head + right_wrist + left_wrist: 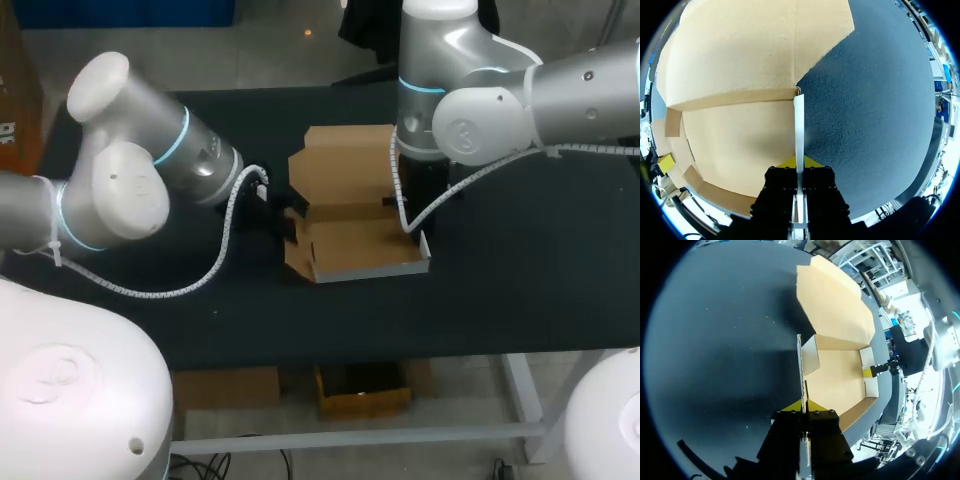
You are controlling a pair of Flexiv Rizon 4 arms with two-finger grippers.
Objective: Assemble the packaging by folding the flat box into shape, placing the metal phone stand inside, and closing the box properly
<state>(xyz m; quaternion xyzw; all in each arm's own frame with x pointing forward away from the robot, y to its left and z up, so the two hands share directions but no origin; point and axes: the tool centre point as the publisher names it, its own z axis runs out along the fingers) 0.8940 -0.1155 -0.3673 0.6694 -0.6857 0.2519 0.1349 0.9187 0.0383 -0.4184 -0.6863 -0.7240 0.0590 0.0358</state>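
A brown corrugated cardboard box (352, 245), half folded into an open tray, lies on the black counter (520, 270) between the two claws. The left claw (803, 406) is pinching the box's left side wall (801, 365). Its yellow tips press on the thin board from both sides, and the wall runs edge-on straight ahead of the fingers. Beside that wall, on the side away from the bare counter, lies the tray floor (837, 375). Farther ahead of the claw the broad lid panel (832, 305) spreads open, unfolded.

The right claw (798, 163) holds the right side wall (798, 125) in the same manner, its yellow tips closed on the pale strip of board that stands upright ahead of it. Bare counter is on one side of that wall and the tray floor on the other. Across the tray floor from each claw, a yellow tip of the other claw shows at the far wall. In the head view a pale low front wall (370, 270) stands along the tray's edge nearest the robot, opposite the lid panel.
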